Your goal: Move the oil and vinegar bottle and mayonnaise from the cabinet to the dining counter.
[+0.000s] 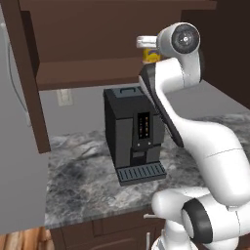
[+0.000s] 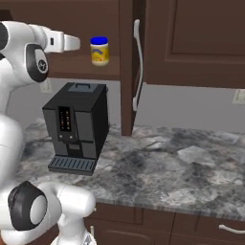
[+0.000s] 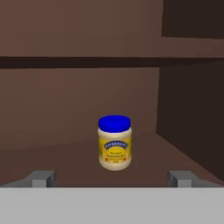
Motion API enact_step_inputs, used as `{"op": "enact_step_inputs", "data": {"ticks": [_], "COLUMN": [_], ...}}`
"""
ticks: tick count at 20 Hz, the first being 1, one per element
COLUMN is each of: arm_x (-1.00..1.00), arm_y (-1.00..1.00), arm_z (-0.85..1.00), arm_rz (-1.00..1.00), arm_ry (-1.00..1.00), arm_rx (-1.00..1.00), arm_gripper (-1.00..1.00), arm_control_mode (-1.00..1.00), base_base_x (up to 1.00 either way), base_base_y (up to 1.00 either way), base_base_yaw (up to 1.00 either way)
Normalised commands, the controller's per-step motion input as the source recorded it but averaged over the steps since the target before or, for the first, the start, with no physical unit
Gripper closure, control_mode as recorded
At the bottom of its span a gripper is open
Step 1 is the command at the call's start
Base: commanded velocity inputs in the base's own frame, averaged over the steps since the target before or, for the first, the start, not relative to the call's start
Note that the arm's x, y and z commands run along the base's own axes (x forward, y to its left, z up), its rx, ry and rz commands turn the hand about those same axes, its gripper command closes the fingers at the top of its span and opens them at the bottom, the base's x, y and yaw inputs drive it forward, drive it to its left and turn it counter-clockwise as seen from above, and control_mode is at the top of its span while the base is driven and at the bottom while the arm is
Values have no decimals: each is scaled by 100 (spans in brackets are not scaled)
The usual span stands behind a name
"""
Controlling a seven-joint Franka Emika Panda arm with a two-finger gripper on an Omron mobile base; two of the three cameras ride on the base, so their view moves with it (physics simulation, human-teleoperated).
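Jaws: spread wide; the gripper point(image 3: 111, 179) is seen in the hand view with its two tips far apart at the bottom, nothing held between them and nothing touched.
Gripper position: raised to the level of the cabinet shelf, pointed into the open cabinet point(image 2: 191, 43); in the right base view the hand point(image 2: 62, 42) is seen just left of the jar, apart from it.
Mayonnaise: the mayonnaise point(image 3: 114, 142) stands upright on the inner shelf point(image 3: 65, 157), blue lid on top, yellow label facing the camera; it is centred ahead of the jaws, between the lines of the two tips but further in. In the right base view it is seen near the front edge of the shelf, beside the open door's edge.
Cabinet: dark brown wood; one door point(image 2: 127, 67) is swung open edge-on with a long silver bar handle point(image 2: 138, 67); a second, closed panelled door lies to the right of it.
Surface: a grey-marbled surface point(image 2: 182, 167) runs below the cabinet, carrying a black coffee machine point(image 2: 76, 127) with a ribbed drip tray, directly under the shelf.
Room: a grey wall with a wall socket point(image 1: 64, 97) is seen behind the machine; dark wood base cabinets point(image 2: 201, 227) with silver handles lie under the surface.
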Motion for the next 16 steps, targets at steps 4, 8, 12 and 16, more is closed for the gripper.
{"op": "enact_step_inputs", "data": {"ticks": [4,8,12,16], "arm_x": [53,56,38,16], "arm_y": [-21,-27,-13,-1], "arm_z": [19,0,0,0], "arm_rz": [0,0,0,0], "arm_ry": [0,0,8,12], "arm_rx": [0,0,0,0], "arm_gripper": [-100,-100,-100,-100], "arm_control_mode": [-100,-100,-100,-100], "base_base_x": [0,0,0,0], "base_base_y": [0,0,0,0], "base_base_yaw": [0,0,0,0]}}
